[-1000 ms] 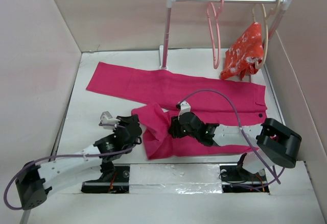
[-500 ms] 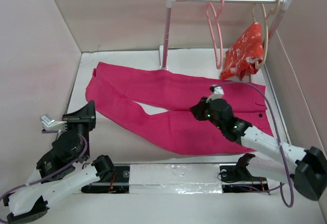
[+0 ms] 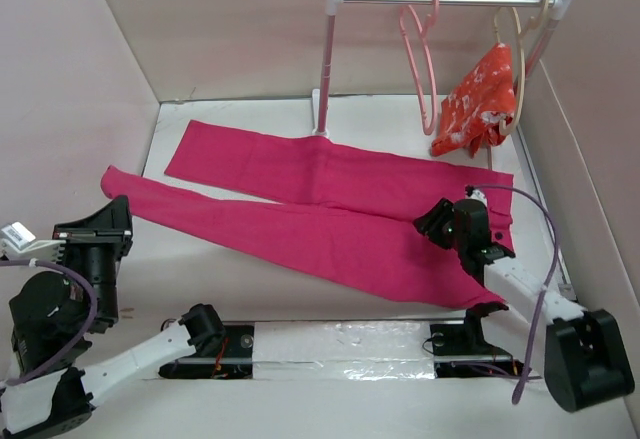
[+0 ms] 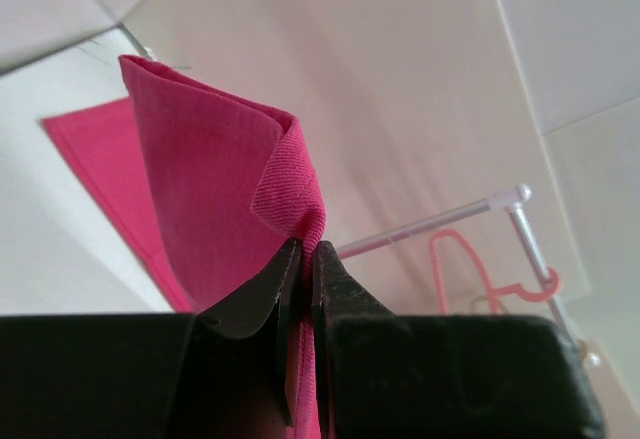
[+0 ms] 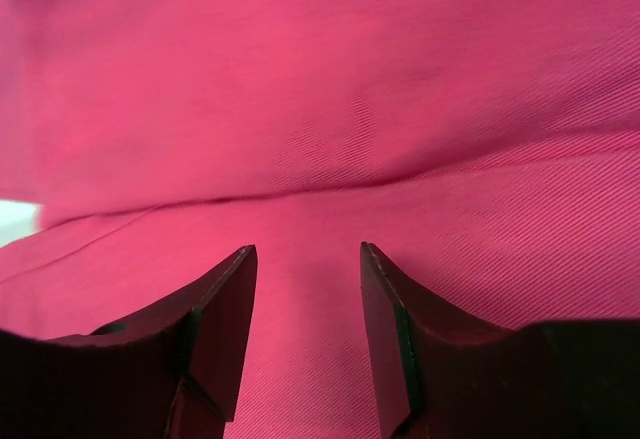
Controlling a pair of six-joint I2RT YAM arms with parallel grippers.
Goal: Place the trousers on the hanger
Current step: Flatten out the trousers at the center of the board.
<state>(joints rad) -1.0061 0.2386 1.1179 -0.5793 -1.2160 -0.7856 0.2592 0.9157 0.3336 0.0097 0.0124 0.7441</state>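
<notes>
Trousers (image 3: pixel 350 229): magenta-pink, one leg flat, the other lifted, cuff pinched in left end effector (image 4: pixel 305 256).

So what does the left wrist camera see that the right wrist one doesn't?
Only the left wrist view shows the left gripper shut on a folded end of the trousers, held up off the table. Behind it are the clothes rail and the salmon-pink hanger hanging from it.

Only the right wrist view shows the right gripper, open with nothing between its jaws. Flat fabric with a seam across it fills nearly the whole picture.

Both views show the same magenta-pink trousers.
</notes>
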